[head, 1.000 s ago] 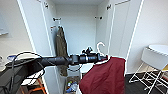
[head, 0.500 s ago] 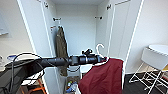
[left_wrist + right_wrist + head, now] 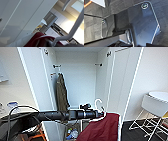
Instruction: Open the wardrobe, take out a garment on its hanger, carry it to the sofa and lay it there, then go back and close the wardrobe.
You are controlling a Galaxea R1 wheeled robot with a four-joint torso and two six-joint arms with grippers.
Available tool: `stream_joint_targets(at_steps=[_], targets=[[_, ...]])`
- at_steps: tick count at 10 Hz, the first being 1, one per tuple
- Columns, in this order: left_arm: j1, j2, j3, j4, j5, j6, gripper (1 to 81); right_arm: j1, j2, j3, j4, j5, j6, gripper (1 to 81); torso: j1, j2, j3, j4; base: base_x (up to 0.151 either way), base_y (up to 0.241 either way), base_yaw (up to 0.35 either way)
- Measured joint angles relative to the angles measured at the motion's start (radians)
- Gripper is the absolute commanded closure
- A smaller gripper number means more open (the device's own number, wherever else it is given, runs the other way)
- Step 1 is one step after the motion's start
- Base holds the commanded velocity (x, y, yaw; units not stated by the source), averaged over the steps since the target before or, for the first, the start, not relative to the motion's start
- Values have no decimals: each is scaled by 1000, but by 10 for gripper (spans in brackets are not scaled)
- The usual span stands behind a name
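The wardrobe (image 3: pixel 77 84) stands open in front of me, both white doors swung wide. My left arm reaches across the head view, and my left gripper (image 3: pixel 100 114) is shut on the white hanger (image 3: pixel 98 104) just below its curved hook. The maroon garment (image 3: pixel 102 128) hangs from it in front of the wardrobe's lower right, with a white edge along its right side. In the left wrist view the hanger (image 3: pixel 75 28) runs close past the camera above the garment's maroon cloth (image 3: pixel 36 38) and a white sleeve (image 3: pixel 21 41).
An olive-brown garment (image 3: pixel 61 94) hangs inside the wardrobe on the left. Small items (image 3: pixel 72 133) lie on the wardrobe floor. A white chair (image 3: pixel 157 107) on thin legs stands at the right. Dark carpet (image 3: pixel 95 28) shows beneath my base.
The hanger with the maroon garment has sunk a little with my left arm. The wardrobe and the olive-brown garment stay as they were.
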Motion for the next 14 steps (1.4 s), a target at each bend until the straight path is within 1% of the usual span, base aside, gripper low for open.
stream_joint_targets(at_steps=[1, 3, 5, 10, 14], targets=[[15, -14, 29, 4, 15, -1, 811, -1, 0, 0, 0, 8, -1, 10, 0, 0, 0, 0, 0, 0, 0], [23, -65, 84, 9, 18, -2, 811, -3, 19, 0, 0, 12, 0, 10, 0, 0, 0, 0, 0, 0, 0], [24, -115, 105, 16, 20, -4, 811, -5, 25, -35, 0, 12, -1, 10, 0, 0, 0, 0, 0, 0, 0], [39, -116, 113, 22, 20, -4, 811, -8, 94, -126, -1, 12, 0, 10, 0, 0, 0, 0, 0, 0, 0], [40, -116, 111, 22, 20, -4, 811, -8, 101, -133, -1, 12, 0, 10, 0, 0, 0, 0, 0, 0, 0]])
